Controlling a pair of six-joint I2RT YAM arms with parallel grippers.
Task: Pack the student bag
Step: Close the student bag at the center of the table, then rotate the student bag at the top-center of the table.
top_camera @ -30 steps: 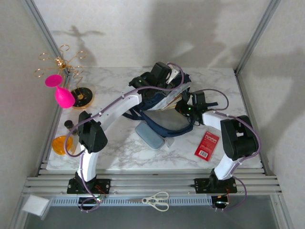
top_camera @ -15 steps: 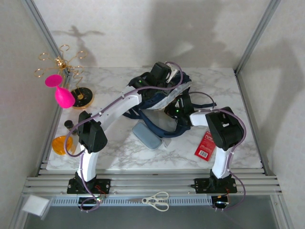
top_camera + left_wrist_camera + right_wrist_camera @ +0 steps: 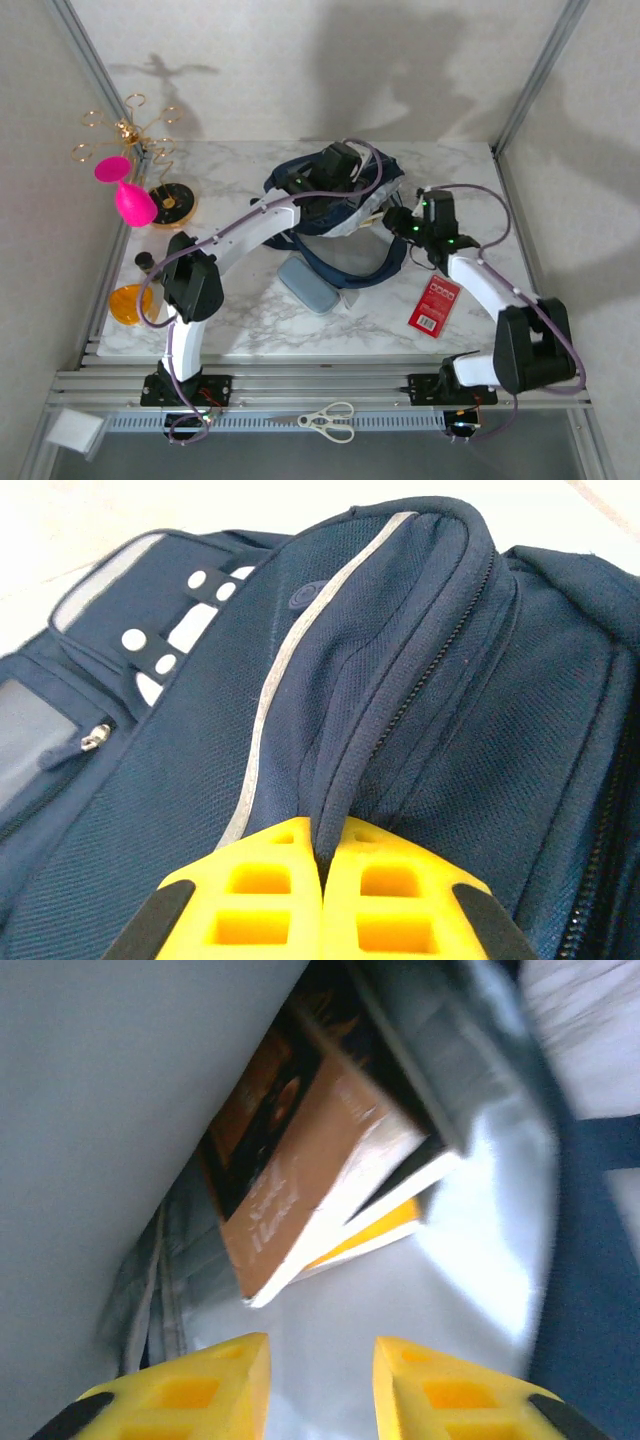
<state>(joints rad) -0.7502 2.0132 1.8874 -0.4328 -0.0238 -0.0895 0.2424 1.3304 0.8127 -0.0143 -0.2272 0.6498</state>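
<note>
Pinching the student bag (image 3: 420,660) by a seam fold suits its limp cloth: left claw (image 3: 322,845) clenched there; right claw (image 3: 320,1360) released, facing books (image 3: 300,1180) inside it.

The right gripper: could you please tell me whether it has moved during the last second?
Yes. Seen from above, the right gripper has drawn back rightward from the student bag, closer to the line of the unmoved red packet.

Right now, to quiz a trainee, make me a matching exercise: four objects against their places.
1 flat red packet
2 grey-blue fabric pencil case
3 white-handled scissors
4 pink plastic goblet

A on the near metal rail
B far left, by gold wire stand
C right side of marble tabletop
D just before the navy fabric backpack

Pairs: 1-C, 2-D, 3-A, 4-B
</note>
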